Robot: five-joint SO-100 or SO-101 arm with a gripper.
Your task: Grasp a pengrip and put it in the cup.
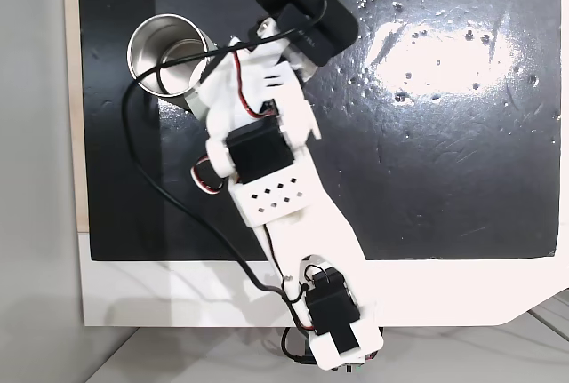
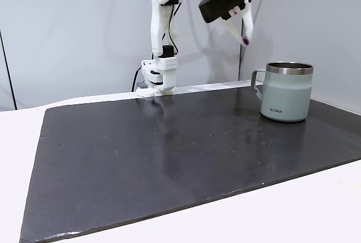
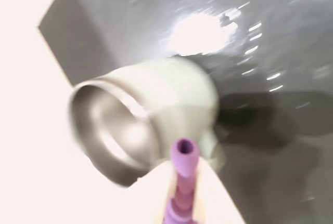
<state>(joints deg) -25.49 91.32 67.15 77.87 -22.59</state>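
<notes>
Wrist view shows the grasp already made: the jaws are nearly closed, clamped on the purple pengrip [image 3: 183, 182] at the bottom centre of the frame, its open end poking out toward the steel mouth of the cup [image 3: 119, 130] at centre left. Judging by a fixed view, the gripper [image 2: 246, 39] hangs high in the upper right of the frame, up and to the left of the cup [image 2: 286, 93] standing on the dark counter [image 2: 169, 153], so carrying it over the rim and letting go is still left.
</notes>
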